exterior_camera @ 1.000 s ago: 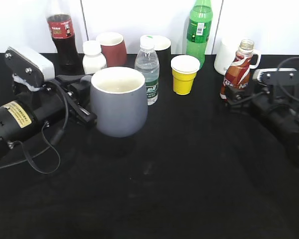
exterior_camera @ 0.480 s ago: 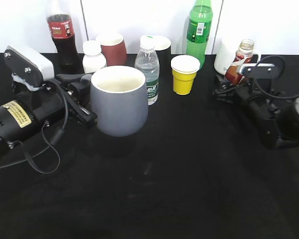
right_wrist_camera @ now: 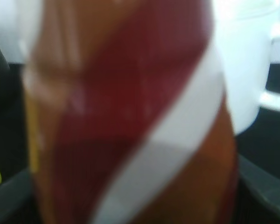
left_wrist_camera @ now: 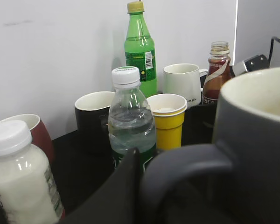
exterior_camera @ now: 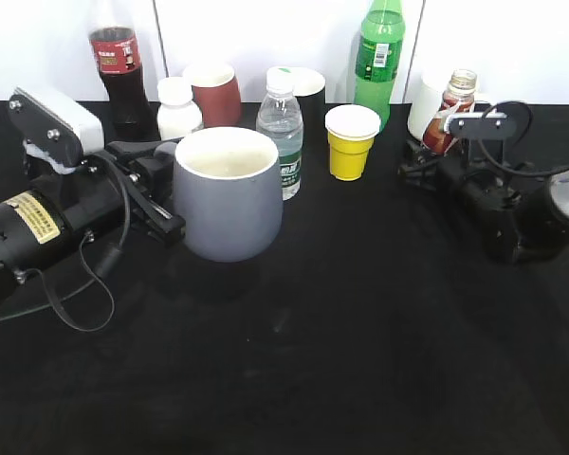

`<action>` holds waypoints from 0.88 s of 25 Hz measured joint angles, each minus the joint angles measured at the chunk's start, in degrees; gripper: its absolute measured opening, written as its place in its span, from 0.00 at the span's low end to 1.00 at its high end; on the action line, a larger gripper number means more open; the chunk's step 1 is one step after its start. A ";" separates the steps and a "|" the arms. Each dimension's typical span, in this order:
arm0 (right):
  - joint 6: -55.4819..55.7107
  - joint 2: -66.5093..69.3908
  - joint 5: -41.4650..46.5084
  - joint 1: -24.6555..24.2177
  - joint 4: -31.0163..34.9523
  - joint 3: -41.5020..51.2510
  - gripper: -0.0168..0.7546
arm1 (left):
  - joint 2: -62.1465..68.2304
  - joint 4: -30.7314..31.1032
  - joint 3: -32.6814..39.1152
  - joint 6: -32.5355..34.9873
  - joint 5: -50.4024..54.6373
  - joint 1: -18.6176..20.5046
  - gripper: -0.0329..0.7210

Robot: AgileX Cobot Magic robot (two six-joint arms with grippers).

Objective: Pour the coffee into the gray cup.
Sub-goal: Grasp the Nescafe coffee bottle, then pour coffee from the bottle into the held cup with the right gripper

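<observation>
Exterior view: gray cup [exterior_camera: 229, 192] held left of centre above the black table [exterior_camera: 341, 360], rim up, inside pale. Left gripper [exterior_camera: 161, 194] pressed against the cup's left side, fingers closed around the handle there. Coffee bottle [exterior_camera: 446, 116] at far right, upright, cap off, red-and-white label showing. Right gripper [exterior_camera: 429, 163] low at the bottle's base, arm stretching right and near; gripper partly hiding the bottle here. Behind the cup, along the far edge from left to right: cola bottle [exterior_camera: 115, 59], white pill bottle [exterior_camera: 178, 107], maroon cup [exterior_camera: 212, 90], water bottle [exterior_camera: 282, 123], black cup [exterior_camera: 303, 90], yellow cup [exterior_camera: 351, 140], green soda bottle [exterior_camera: 378, 55], white mug [exterior_camera: 425, 104].

Left wrist view: gray cup's [left_wrist_camera: 256, 140] wall filling the right side, its handle curving across the near edge with a dark finger [left_wrist_camera: 119, 196] of the gripper tight against it. Beyond, the water bottle [left_wrist_camera: 130, 121], yellow cup [left_wrist_camera: 167, 119] and coffee bottle [left_wrist_camera: 216, 74] farther right.

Right wrist view: blurred, coffee bottle's [right_wrist_camera: 126, 116] label filling the picture, dark finger [right_wrist_camera: 266, 191] edges at both lower corners, closing on the bottle. White mug [right_wrist_camera: 247, 60] behind, to the right.
</observation>
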 joint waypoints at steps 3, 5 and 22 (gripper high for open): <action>-0.04 0.25 0.01 0.00 0.10 0.00 0.69 | 0.00 0.00 0.00 0.00 0.00 0.00 0.12; -0.04 0.25 0.01 0.00 0.12 0.00 0.68 | 0.00 0.00 0.00 0.00 0.00 0.00 0.12; -2.54 -31.45 6.62 7.99 -10.98 15.29 0.68 | 0.00 0.02 0.00 0.00 0.00 0.00 0.12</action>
